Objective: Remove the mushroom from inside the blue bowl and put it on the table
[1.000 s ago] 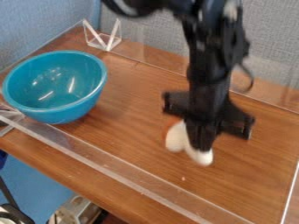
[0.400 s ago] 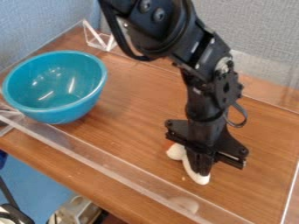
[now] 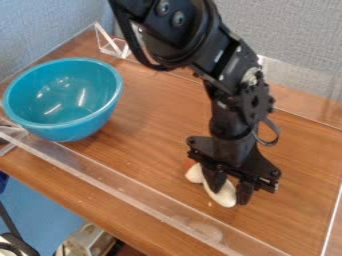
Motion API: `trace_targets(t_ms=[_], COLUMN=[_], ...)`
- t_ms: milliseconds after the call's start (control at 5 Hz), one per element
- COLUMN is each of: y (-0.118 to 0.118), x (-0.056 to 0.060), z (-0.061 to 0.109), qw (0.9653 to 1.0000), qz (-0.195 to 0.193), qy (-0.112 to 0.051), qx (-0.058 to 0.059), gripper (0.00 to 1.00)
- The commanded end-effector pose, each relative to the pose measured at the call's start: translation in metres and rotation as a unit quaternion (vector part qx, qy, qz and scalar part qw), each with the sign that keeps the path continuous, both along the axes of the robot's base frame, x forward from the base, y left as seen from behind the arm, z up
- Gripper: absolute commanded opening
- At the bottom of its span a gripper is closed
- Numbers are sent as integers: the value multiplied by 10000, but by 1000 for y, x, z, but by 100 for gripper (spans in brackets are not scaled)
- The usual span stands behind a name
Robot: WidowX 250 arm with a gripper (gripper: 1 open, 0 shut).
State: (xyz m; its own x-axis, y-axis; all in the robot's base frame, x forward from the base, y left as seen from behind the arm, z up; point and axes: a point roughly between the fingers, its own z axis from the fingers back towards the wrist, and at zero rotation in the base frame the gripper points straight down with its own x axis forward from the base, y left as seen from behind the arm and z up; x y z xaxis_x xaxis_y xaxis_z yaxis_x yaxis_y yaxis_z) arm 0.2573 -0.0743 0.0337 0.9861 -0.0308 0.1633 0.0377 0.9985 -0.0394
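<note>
The mushroom (image 3: pixel 225 194) lies on the table (image 3: pixel 147 135) at the right front, its cream stem showing under the black gripper (image 3: pixel 230 184). The gripper points straight down over it, fingers spread to either side of the mushroom and low against the wood. The mushroom's cap is mostly hidden behind the fingers. The blue bowl (image 3: pixel 60 97) stands at the left end of the table, well away from the gripper, with nothing visible inside it.
Low clear acrylic walls (image 3: pixel 134 190) run along the table's edges, the front one close to the mushroom. A small clear acrylic bracket (image 3: pixel 118 42) sits at the back left corner. The black arm (image 3: pixel 187 45) reaches in from the top.
The gripper sank with the mushroom until it reached the tabletop, then its fingers spread apart around it. The bowl has not moved.
</note>
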Motion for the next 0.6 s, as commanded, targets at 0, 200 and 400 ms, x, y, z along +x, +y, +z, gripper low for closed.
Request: trace_targets(t_ms=[0,200,400], y=[9,13,19], x=[7,9,12], z=[9,18,26], qw=[9997,9993,9982], qz=[83,47,51], qy=[-209,-363,-602], qx=[2,20,21], gripper=[100,100,100])
